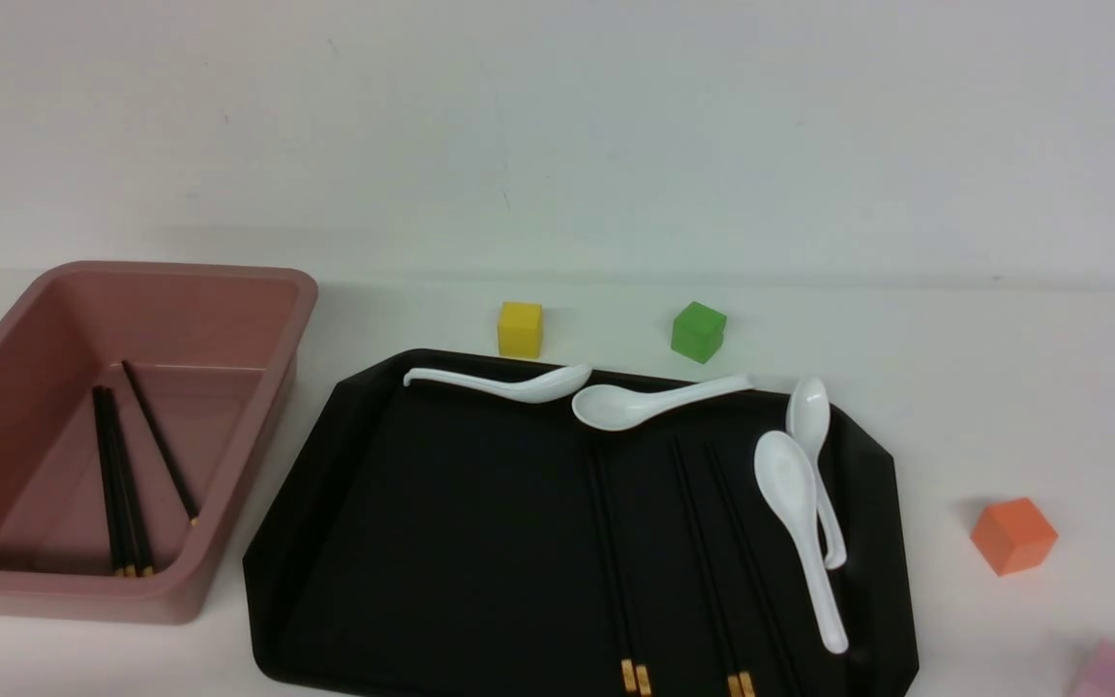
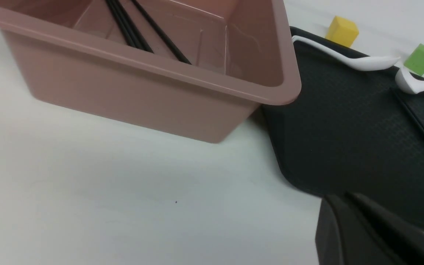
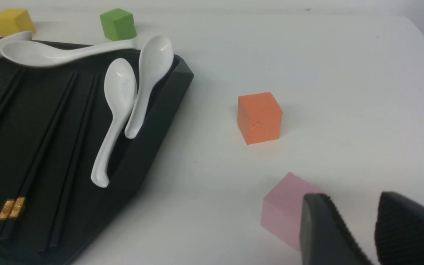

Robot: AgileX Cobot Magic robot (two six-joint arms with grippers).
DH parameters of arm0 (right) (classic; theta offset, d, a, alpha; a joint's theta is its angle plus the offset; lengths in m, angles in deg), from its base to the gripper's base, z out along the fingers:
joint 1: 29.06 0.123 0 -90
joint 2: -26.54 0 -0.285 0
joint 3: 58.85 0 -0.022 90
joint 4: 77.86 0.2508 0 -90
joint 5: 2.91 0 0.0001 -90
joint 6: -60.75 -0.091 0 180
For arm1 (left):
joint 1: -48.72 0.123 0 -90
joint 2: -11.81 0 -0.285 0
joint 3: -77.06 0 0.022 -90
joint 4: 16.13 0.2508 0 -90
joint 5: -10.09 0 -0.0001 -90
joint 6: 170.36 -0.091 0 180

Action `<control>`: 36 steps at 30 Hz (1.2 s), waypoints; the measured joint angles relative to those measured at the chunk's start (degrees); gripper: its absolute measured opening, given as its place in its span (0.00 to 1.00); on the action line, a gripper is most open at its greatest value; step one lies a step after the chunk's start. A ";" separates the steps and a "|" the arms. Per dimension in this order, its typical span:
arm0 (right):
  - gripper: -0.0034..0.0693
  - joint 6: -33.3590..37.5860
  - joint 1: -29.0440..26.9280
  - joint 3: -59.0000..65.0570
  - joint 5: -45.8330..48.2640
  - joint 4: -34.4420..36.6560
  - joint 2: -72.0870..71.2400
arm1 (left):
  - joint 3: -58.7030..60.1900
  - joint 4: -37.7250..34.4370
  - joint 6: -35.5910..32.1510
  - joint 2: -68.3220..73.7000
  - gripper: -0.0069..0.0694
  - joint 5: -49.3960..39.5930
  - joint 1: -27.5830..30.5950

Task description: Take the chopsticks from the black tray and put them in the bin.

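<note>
Pink and deep, the bin (image 1: 257, 290) sits at the left with four chopsticks (image 1: 122, 484) lying inside, the left end effector (image 2: 355, 213) clenched and empty just beside its near corner. On the black tray (image 1: 325, 503) lie several more chopsticks (image 1: 703, 542). Well apart, the right end effector (image 3: 352, 228) is released over the tabletop (image 3: 307, 73).

No legible text, label, brand, number or sign is found in any view. Small embossed markings are seen on the gold bands of the chopsticks (image 3: 11, 208) lying in the black tray (image 3: 149, 147), but they are too small and blurred to be read.
</note>
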State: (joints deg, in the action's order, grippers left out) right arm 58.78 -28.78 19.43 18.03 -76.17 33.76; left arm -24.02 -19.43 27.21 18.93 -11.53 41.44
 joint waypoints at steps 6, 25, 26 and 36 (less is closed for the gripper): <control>0.38 0.00 0.00 0.00 0.00 0.00 0.00 | 0.00 0.00 0.00 0.00 0.09 0.00 0.00; 0.38 0.00 0.00 0.00 0.00 0.00 0.00 | 0.00 0.00 0.00 0.00 0.12 -0.05 0.00; 0.38 0.00 0.00 0.00 0.00 0.00 0.00 | 0.00 0.00 0.00 0.00 0.12 -0.05 0.00; 0.38 0.00 0.00 0.00 0.00 0.05 0.00 | 0.00 0.04 0.00 0.00 0.12 -0.05 0.00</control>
State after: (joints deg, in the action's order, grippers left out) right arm 58.78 -28.78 19.43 18.03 -76.12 33.76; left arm -24.02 -19.39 27.21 18.93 -11.58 41.44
